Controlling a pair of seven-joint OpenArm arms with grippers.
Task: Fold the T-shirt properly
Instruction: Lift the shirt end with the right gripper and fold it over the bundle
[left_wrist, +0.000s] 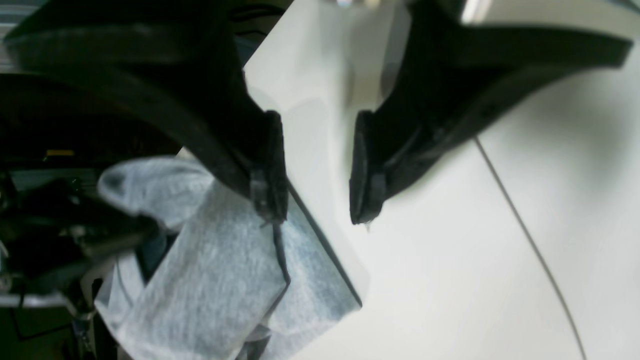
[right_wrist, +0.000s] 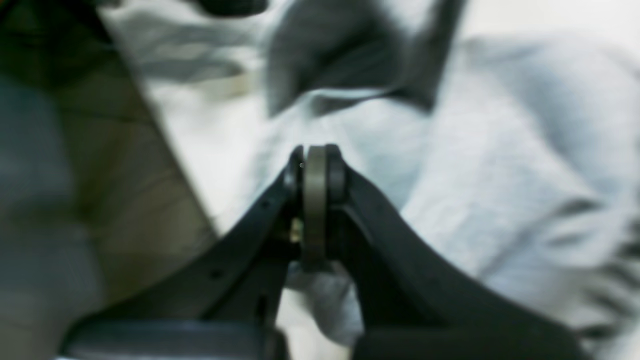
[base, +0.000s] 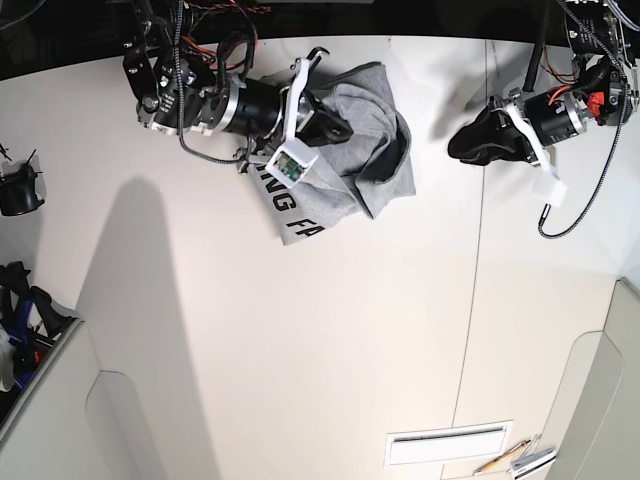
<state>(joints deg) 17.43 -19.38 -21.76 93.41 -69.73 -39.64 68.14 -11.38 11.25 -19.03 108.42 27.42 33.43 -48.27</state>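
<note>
The heather-grey T-shirt (base: 372, 150) lies crumpled near the table's far edge, with black capitals (base: 290, 215) showing on its near flap. My right gripper (base: 335, 127) is raised at the shirt's left part. In the right wrist view its fingertips (right_wrist: 315, 162) are pressed together, and grey fabric (right_wrist: 500, 165) is bunched between the fingers and spread all around. My left gripper (base: 460, 147) hovers over bare table to the right of the shirt. In the left wrist view it (left_wrist: 320, 210) stands open with nothing between its pads, and the shirt (left_wrist: 220, 280) lies beyond its left finger.
The white table (base: 300, 350) ends just behind the shirt, against dark background. A thin seam (left_wrist: 530, 240) runs across the surface. A white slot plate (base: 450, 443) and pens (base: 515, 458) lie at the near edge. A black object (base: 18, 188) sits far left.
</note>
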